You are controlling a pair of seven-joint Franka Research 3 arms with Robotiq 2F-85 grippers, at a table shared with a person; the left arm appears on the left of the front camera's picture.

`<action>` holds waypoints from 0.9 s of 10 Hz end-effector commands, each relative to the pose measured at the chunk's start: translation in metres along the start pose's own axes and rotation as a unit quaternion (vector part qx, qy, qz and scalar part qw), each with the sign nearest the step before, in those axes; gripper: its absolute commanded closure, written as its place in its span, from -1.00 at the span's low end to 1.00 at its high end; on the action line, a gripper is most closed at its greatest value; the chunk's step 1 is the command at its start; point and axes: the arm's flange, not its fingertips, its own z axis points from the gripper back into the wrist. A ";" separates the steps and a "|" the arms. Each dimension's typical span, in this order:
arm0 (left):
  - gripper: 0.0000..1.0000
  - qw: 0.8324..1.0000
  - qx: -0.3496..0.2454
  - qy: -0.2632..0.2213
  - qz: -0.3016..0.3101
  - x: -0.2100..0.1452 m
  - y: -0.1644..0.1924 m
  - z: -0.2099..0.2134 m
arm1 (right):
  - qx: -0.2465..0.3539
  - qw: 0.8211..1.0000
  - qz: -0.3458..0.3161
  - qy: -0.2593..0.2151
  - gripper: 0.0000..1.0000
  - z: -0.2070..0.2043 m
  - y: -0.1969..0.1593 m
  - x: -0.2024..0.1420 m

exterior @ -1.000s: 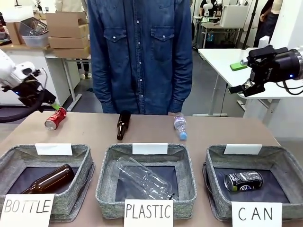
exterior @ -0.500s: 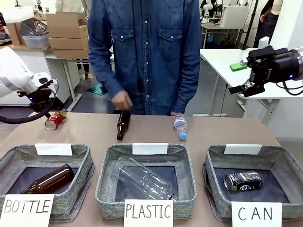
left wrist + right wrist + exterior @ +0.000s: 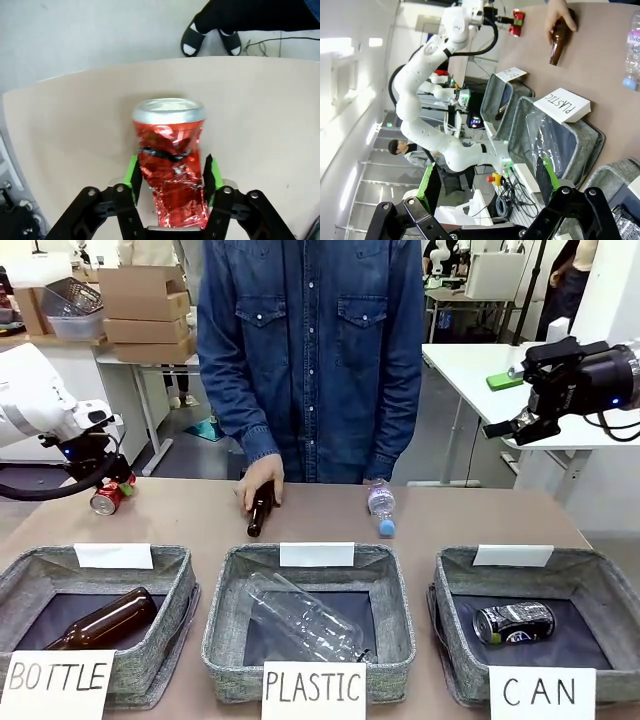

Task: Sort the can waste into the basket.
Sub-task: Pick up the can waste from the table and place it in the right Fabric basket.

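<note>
Tabletop [image 3: 480,515]: two cans [image 3: 514,622], three baskets [image 3: 590,570]; left tool [image 3: 170,172] grips red can [image 3: 170,135].

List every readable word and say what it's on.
"BOTTLE": left card, on the left basket.
"PLASTIC": middle card, on the middle basket.
"CAN": right card, on the right basket.
Too small to read: print on the black can, label on the small plastic bottle.
No readable print: the red can.

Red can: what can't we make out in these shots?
- Red can: near end hidden by the left gripper, left wrist view; print crumpled, unreadable.
- Front view: gripper partly covers the can; lifted or resting, cannot tell.
- Black can in the basket: label too small, front view.
</note>
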 end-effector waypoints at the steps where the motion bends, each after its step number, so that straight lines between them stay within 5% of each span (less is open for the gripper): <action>1: 1.00 1.000 0.004 0.010 0.008 0.006 0.000 -0.001 | -0.002 1.000 0.010 0.006 -1.00 0.001 0.001 0.000; 7: 1.00 1.000 -0.021 0.009 0.021 -0.003 0.002 0.013 | -0.002 1.000 0.010 0.006 -1.00 0.001 0.001 0.000; 9: 1.00 0.992 -0.122 -0.021 -0.018 -0.039 -0.018 0.092 | -0.002 1.000 0.010 0.006 -1.00 0.001 0.001 0.000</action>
